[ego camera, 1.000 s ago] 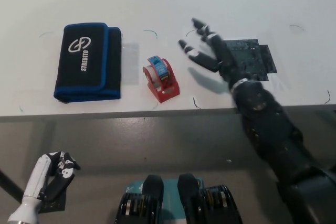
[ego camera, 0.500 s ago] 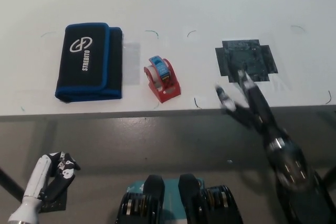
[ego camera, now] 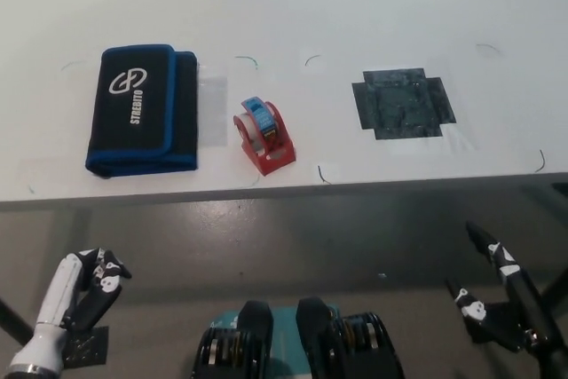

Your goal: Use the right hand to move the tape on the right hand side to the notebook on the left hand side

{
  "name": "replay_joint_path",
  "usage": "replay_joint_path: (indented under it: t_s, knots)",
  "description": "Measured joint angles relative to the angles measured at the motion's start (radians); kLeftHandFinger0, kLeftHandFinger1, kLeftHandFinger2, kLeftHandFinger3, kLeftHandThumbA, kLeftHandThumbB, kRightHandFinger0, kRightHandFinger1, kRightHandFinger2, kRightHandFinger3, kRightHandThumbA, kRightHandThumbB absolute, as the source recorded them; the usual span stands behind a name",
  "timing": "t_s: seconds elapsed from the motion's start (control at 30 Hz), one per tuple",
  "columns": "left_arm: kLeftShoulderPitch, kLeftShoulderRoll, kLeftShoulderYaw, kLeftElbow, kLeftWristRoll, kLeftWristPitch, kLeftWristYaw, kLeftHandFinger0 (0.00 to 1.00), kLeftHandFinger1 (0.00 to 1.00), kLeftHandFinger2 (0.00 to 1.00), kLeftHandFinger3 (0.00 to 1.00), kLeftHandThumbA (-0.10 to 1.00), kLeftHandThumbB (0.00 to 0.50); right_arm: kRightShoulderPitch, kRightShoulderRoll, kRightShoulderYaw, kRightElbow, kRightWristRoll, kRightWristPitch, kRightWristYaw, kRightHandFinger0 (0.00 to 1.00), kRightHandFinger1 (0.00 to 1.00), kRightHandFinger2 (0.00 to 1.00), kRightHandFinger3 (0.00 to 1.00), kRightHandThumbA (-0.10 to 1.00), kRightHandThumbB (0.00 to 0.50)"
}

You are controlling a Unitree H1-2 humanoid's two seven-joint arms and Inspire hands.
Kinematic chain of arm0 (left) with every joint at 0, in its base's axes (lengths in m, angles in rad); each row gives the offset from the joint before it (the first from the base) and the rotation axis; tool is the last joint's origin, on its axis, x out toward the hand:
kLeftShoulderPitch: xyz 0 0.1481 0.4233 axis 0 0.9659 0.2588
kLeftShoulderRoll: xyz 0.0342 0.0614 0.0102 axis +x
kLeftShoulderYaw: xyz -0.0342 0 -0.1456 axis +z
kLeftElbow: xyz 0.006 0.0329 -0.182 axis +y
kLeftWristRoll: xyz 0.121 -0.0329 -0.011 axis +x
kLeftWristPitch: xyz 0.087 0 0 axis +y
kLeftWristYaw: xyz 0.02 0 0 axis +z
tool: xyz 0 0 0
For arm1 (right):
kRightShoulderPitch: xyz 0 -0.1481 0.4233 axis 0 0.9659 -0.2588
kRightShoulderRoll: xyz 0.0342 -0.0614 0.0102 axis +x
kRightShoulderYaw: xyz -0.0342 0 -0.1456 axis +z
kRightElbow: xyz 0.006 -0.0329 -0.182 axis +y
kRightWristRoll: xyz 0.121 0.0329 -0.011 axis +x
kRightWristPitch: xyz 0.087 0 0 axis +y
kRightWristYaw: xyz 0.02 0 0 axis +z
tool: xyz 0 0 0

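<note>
A red tape dispenser (ego camera: 264, 136) with a blue-labelled roll stands on the white table (ego camera: 293, 6), near its front edge. To its left lies a black notebook case (ego camera: 139, 109) with blue trim and white lettering. My black right hand (ego camera: 499, 299) hangs below the table edge at the lower right, fingers spread, open and holding nothing, far from the tape. My white left hand (ego camera: 78, 295) rests at the lower left, below the table, with fingers curled.
A dark square patch (ego camera: 403, 102) is stuck flat on the table right of the tape. Thin pen marks dot the tabletop. The grey floor shows below the table's front edge.
My right hand has pulled back from above the table beside the tape to below the front edge at the lower right. The whole picture has shifted slightly. The tape and notebook stay put.
</note>
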State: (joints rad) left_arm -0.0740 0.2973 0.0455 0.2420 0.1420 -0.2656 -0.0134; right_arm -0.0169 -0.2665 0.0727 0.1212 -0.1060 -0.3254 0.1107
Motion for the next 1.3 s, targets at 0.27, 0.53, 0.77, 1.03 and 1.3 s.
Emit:
replay_joint_path:
  t_s: [0.27,0.53,0.77,1.03,1.3]
  knots:
    - [0.029,0.0,0.009,0.0,0.001,-0.002,0.0,0.04,0.02,0.04,0.19,0.34,0.126,-0.052,0.005,0.005,0.02,0.002,0.004,0.016,1.0,1.0,1.0,1.0,0.67,0.494]
    - [0.035,0.0,0.011,-0.001,-0.002,-0.002,0.0,0.04,0.01,0.06,0.18,0.35,0.143,-0.052,0.009,0.01,0.022,0.001,0.005,0.026,1.0,1.0,1.0,1.0,0.66,0.486]
    - [0.034,0.0,0.011,0.0,-0.001,-0.002,0.0,0.04,0.0,0.07,0.19,0.4,0.157,-0.052,0.009,0.01,0.021,0.0,0.01,0.032,1.0,1.0,1.0,1.0,0.68,0.493]
    - [0.034,0.0,0.011,0.0,-0.002,-0.001,0.0,0.01,0.0,0.04,0.19,0.4,0.151,-0.053,0.009,0.01,0.021,0.0,0.016,0.035,1.0,1.0,1.0,1.0,0.68,0.485]
    - [0.034,0.0,0.011,0.0,0.001,-0.002,0.001,0.0,0.0,0.03,0.18,0.37,0.136,-0.055,0.009,0.01,0.021,-0.002,0.018,0.036,1.0,1.0,1.0,1.0,0.76,0.477]
